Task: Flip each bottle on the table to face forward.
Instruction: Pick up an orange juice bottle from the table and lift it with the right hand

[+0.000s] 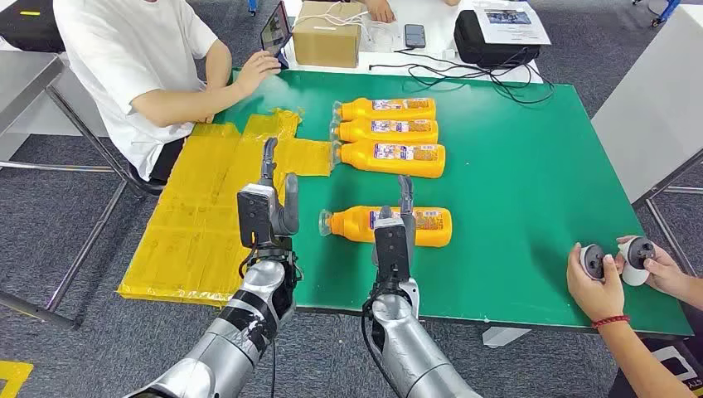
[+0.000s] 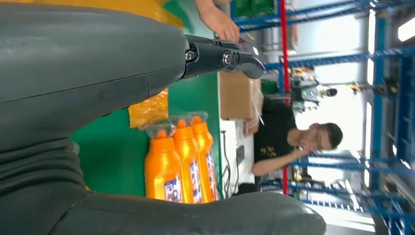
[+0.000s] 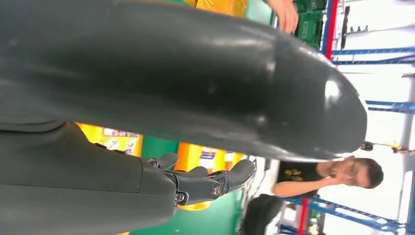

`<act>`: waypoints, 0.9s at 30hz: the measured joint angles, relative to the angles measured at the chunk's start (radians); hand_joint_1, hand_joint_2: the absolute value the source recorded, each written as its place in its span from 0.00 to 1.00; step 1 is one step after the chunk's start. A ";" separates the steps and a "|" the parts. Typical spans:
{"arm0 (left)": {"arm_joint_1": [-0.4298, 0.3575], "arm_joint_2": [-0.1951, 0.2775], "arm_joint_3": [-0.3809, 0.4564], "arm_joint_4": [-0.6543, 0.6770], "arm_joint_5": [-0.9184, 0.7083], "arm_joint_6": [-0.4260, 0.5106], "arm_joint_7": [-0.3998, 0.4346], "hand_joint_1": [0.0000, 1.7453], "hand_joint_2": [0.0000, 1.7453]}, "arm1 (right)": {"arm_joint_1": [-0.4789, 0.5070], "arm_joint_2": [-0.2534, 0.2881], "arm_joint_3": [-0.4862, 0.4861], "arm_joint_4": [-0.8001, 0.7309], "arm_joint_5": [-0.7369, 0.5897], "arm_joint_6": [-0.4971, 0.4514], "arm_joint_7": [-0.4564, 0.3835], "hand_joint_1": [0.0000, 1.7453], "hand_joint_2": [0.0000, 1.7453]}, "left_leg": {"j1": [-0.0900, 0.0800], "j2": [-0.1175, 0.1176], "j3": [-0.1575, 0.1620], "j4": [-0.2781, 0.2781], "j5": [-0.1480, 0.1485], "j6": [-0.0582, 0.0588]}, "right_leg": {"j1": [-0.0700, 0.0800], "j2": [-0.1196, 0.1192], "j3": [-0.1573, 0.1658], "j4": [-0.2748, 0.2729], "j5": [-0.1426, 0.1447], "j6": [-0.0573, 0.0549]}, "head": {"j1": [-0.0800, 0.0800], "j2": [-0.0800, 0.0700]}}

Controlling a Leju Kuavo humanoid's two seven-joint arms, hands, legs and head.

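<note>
Four orange bottles with clear caps lie on their sides on the green table, caps to the left. Three form a tight row at the back; the left wrist view shows this row. The fourth bottle lies alone nearer me, label up. My right hand is raised just in front of its middle, fingers straight and apart, holding nothing; the bottle shows behind its fingers. My left hand stands open left of that bottle's cap, empty.
A crinkled yellow sheet covers the table's left end. A seated person rests a hand on the far left edge. Another person's hands hold controllers at the near right edge. A cardboard box and black bag sit beyond.
</note>
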 joint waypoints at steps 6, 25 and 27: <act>-0.028 0.000 0.001 0.039 0.031 -0.010 0.000 0.00 0.50 | -0.031 0.002 -0.035 0.045 0.009 0.036 0.000 0.00 0.00 | 0.000 0.000 0.000 0.000 0.000 0.000 | 0.000 0.000 0.000 0.000 0.000 0.000 | 0.000 0.000; -0.091 0.000 -0.030 0.154 0.129 0.024 0.000 0.00 1.00 | -0.046 0.003 -0.110 0.081 0.003 0.085 0.000 0.00 1.00 | 0.000 0.000 0.000 0.000 0.000 0.000 | 0.000 0.000 0.000 0.000 0.000 0.000 | 0.000 0.000; -0.095 0.000 -0.033 0.163 0.134 0.025 0.000 0.00 1.00 | -0.046 0.003 -0.113 0.083 0.003 0.085 0.000 0.00 1.00 | 0.000 0.000 0.000 0.000 0.000 0.000 | 0.000 0.000 0.000 0.000 0.000 0.000 | 0.000 0.000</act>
